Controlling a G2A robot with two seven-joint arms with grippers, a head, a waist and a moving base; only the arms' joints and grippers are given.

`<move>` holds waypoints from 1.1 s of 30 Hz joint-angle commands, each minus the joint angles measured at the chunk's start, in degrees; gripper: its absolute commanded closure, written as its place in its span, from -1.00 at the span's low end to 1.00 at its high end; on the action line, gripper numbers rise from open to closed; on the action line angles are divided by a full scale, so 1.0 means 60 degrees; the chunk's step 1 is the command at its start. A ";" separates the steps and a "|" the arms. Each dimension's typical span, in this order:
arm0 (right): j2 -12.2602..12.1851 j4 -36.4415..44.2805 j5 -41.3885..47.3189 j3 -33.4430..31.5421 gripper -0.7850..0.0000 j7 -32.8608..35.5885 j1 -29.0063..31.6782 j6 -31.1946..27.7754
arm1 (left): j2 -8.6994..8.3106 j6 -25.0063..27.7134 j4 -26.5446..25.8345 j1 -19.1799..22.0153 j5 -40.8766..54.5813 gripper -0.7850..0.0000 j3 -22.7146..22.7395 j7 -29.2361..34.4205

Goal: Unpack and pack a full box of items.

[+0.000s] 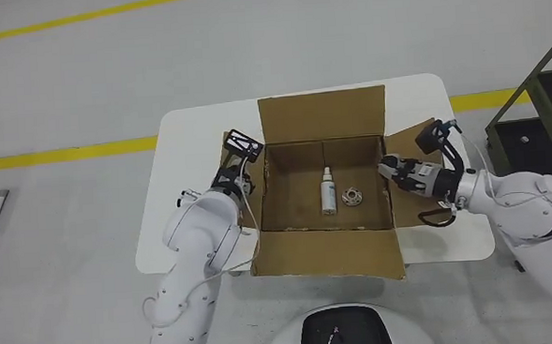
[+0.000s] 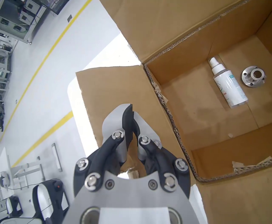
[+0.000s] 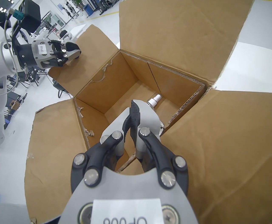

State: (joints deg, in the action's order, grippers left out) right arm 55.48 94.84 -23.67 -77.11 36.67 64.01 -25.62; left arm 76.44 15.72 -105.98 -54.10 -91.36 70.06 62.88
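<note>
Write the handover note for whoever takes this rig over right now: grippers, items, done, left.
Left gripper: shut, empty, above the left flap of the brown cardboard box.
Right gripper: shut, empty, over the box's right rim.
Box: open on the white table, flaps spread.
White spray bottle and round metal flange: lying side by side on the box floor.
Done: box opened.
Left: probably lift both out, then repack.
</note>
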 commanded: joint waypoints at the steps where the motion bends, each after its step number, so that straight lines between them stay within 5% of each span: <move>1: 0.0012 -0.0061 0.0004 0.0098 1.00 0.0125 -0.0109 0.0033 | -0.0002 -0.0032 0.0042 0.0000 -0.0005 1.00 0.0036 0.0014; 5: 0.0033 -0.0085 -0.0012 0.0293 1.00 0.0378 -0.0343 0.0033 | -0.0007 -0.0096 0.0049 -0.0002 0.0053 1.00 0.0139 0.0010; 6: 0.0040 -0.0049 -0.0020 0.0347 1.00 0.0428 -0.0407 0.0027 | -0.0001 -0.0145 -0.0007 0.0006 0.0165 0.85 0.0171 -0.0002; 7: 0.0049 -0.0027 -0.0008 0.0409 1.00 0.0498 -0.0470 0.0066 | 0.0001 -0.0132 -0.0082 0.0017 0.0261 0.18 0.0188 -0.0003; 8: 0.0063 0.0059 0.0029 0.0495 1.00 0.0575 -0.0553 0.0090 | 0.0005 -0.0112 -0.0210 0.0031 0.0380 -1.00 0.0201 -0.0069; 12: 0.0142 0.0295 0.0040 0.1033 1.00 0.1126 -0.0984 0.0503 | 0.0001 -0.0033 -0.0647 0.0007 0.0855 -1.00 0.0343 -0.0180; 21: 0.0503 0.0064 -0.0478 0.2610 1.00 0.1765 -0.1990 0.3421 | -0.0028 -0.0222 -0.2087 0.0410 0.1326 -1.00 0.0825 0.0442; 33: 0.0527 0.0047 -0.0485 0.2684 1.00 0.1719 -0.2030 0.3473 | -0.0031 -0.0169 -0.2269 0.0650 0.1637 -1.00 0.0917 0.0664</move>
State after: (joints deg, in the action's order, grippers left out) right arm 58.64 95.12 -26.58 -61.00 46.98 51.83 -4.78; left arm 76.25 14.70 -119.59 -50.20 -81.54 75.56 66.86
